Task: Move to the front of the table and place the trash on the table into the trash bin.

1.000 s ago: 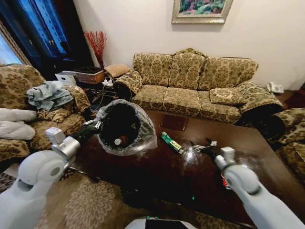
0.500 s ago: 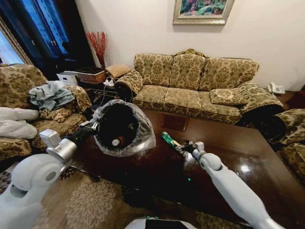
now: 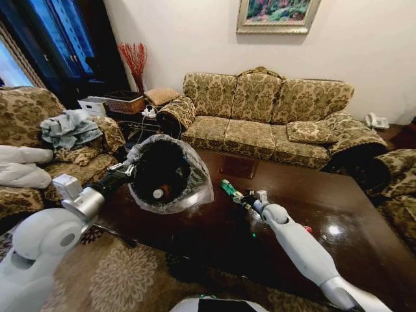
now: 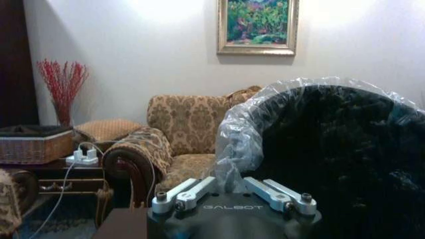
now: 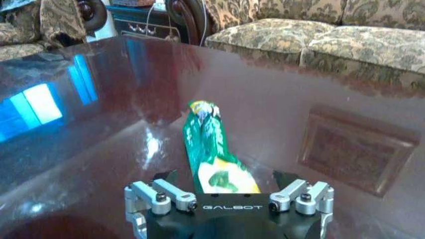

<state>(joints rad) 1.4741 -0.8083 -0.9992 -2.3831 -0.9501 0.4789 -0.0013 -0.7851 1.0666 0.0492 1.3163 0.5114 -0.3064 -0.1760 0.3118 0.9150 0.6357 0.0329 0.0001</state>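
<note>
Before the floral sofa (image 3: 260, 110), the glossy table (image 3: 351, 214) bears a green wrapper (image 5: 211, 154) between the right gripper's (image 5: 226, 181) spread fingers, while the left gripper (image 4: 232, 186) clamps the tilted trash bin (image 3: 166, 172).

Patterned sofa (image 3: 266, 114), framed painting (image 3: 277, 14), woven basket (image 3: 123, 102)

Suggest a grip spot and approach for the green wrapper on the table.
Grip the green wrapper across its narrow width at the near end, probably best. It lies flat and long on the table, pointing away from the right gripper, whose open fingers already flank that end. Come from above, fingers on the long edges.
</note>
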